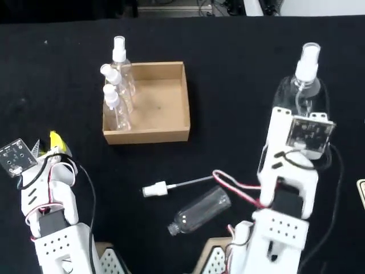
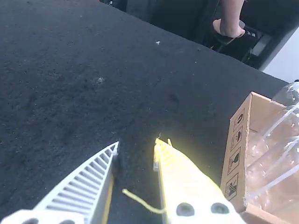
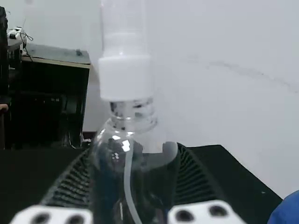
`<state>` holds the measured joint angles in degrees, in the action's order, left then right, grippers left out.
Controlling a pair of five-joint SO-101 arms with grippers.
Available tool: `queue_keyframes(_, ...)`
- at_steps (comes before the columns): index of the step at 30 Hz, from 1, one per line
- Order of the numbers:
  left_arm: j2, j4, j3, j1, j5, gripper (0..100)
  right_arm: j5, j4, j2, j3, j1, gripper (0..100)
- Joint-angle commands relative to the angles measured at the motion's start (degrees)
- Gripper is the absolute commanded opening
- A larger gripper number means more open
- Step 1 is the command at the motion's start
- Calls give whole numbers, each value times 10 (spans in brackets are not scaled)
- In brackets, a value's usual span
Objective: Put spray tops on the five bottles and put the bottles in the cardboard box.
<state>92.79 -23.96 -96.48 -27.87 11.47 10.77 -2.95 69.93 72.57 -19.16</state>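
Currently the right gripper [image 3: 131,168] pinches an upright bottle [image 1: 302,85] near the far right edge of the table [image 1: 239,45]; the left gripper [image 2: 135,154] has its jaws slightly spread, empty. Thread shows under the spray top [image 3: 125,70], so it may shake loose on the way to the cardboard box [image 1: 171,136].

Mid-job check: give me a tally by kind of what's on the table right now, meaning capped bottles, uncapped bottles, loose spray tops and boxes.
Capped bottles standing in the box: 3
Capped bottle held in the right gripper: 1
Uncapped bottle, lying on its side: 1
Loose spray top: 1
Cardboard box: 1
Total: 7
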Motion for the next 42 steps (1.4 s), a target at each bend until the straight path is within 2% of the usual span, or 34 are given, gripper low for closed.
queue_keyframes(1,8,0,-14,0,-2,102,0,129,-74,-30,-23,16)
queue_keyframes(9,8,0,-14,0,-2,102,1,399,-240,44,-24,14)
queue_keyframes(19,8,-2,-14,0,-2,102,-4,619,-473,41,-25,11)
queue_keyframes(22,8,-2,-14,0,-2,102,-14,643,-544,6,-52,11)
queue_keyframes(26,8,-2,-14,0,-2,102,-107,642,-653,-81,-124,11)
queue_keyframes(28,8,-1,-14,0,-2,102,-129,642,-708,-124,-150,11)
queue_keyframes(36,8,1,-15,0,-2,102,-128,647,-898,-250,-194,11)
queue_keyframes(42,8,1,-15,0,-2,102,-130,651,-962,-287,-198,11)
